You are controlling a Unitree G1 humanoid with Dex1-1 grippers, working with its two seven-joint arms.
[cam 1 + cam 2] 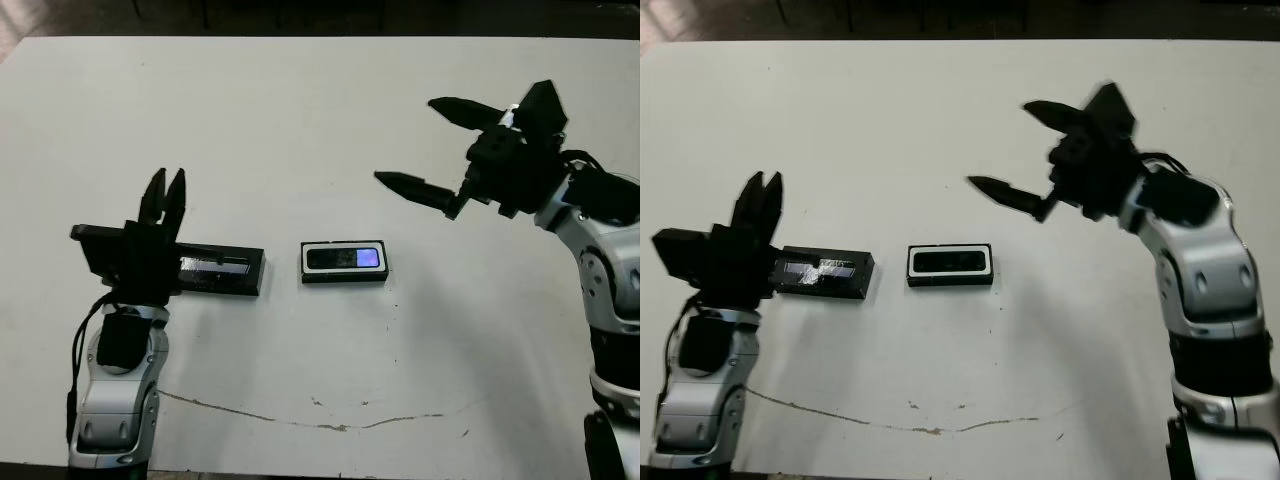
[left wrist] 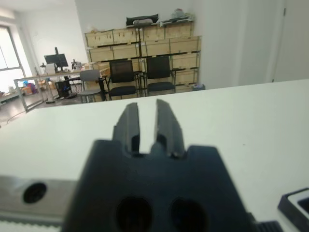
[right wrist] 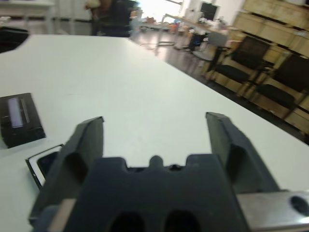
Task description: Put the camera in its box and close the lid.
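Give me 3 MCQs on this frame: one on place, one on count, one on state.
1. Where does the lid lie?
A. on the box
B. on the table, between the left pincer and the box
C. in the right pincer

2. How many pincers touch the box?
A. none
B. one
C. two

3. Where is the camera?
A. on the bare table
B. held in a pincer
C. inside the box

Answers:
1 B, it lies flat beside the left pincer.
2 A, the right pincer hangs open and apart, and the left stands off too.
3 C, the white lining frames it.
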